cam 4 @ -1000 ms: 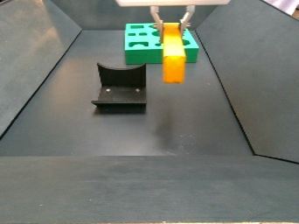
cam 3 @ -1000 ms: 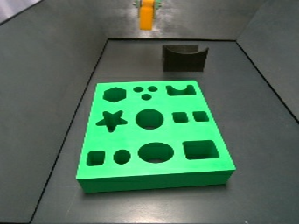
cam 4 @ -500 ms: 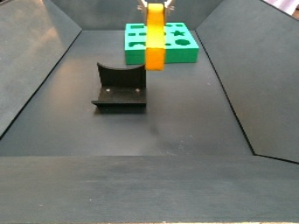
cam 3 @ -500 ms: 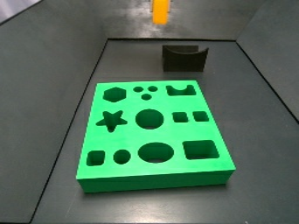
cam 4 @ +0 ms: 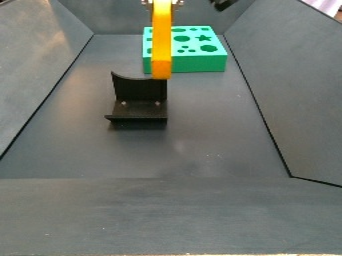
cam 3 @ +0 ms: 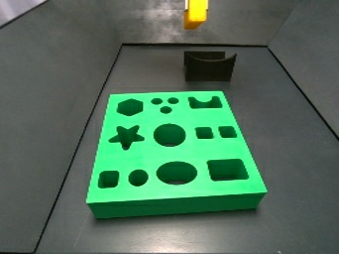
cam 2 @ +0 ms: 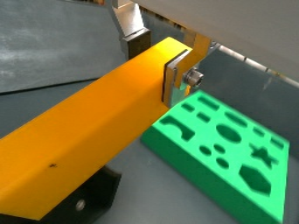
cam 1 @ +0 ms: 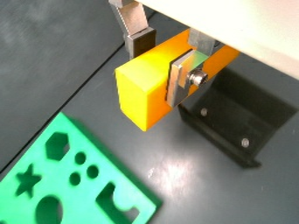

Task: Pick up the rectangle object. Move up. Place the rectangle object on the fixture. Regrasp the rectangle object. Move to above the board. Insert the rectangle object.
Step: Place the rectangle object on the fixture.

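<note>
Fixture (cam 4: 136, 100), dark and notched, sits mid-frame on the tabletop in a side view, with the orange rectangle object (cam 4: 160, 38) held long-axis nearly level high above the tabletop, clamped near one end by the end effector (cam 1: 163, 61). Green board (cam 4: 183, 48) lies beyond. Frame top crops the end effector in both side views.

The gripper (cam 1: 160, 59) is holding the rectangle object (cam 4: 160, 38) high above the fixture (cam 4: 136, 99), which is sitting on the floor apart from the board (cam 3: 173, 147).
</note>
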Motion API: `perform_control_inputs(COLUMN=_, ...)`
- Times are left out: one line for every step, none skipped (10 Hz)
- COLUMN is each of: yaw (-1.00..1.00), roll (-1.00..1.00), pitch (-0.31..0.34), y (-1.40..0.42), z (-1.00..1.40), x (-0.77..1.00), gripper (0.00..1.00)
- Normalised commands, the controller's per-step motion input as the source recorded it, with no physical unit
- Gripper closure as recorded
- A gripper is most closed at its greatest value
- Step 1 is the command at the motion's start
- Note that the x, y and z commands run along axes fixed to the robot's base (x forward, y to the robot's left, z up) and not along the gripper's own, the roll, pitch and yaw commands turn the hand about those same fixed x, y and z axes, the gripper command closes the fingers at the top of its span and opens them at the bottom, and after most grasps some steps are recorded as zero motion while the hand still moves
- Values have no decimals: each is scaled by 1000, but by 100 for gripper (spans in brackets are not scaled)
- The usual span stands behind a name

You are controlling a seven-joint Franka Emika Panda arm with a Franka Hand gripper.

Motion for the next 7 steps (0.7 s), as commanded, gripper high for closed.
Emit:
perform_control_inputs(yaw=-13, roll=-1000, pitch=82, y=31, z=-13, x=752, gripper=100)
perform_control_inputs(yaw=-31, roll=-1000, pitch=99, y=39, z=-19, x=650, gripper=100)
perform_control_inputs(yaw=-47, roll=-1000, pitch=114, y=42, z=-19, x=575, gripper=100)
perform_control_inputs(yaw=-77, roll=-1000, pitch=134, y=43, z=-19, x=480, gripper=100)
perform_control_inputs(yaw=-97, roll=-1000, pitch=146, y=43, z=-23, x=432, gripper=100)
perform_control_inputs(yaw=-128, roll=-832, pitch=140, y=46, z=-23, x=344, gripper=100)
perform_control_inputs(yaw=-147, roll=-597, pitch=118, y=45, z=-21, x=260, gripper=100)
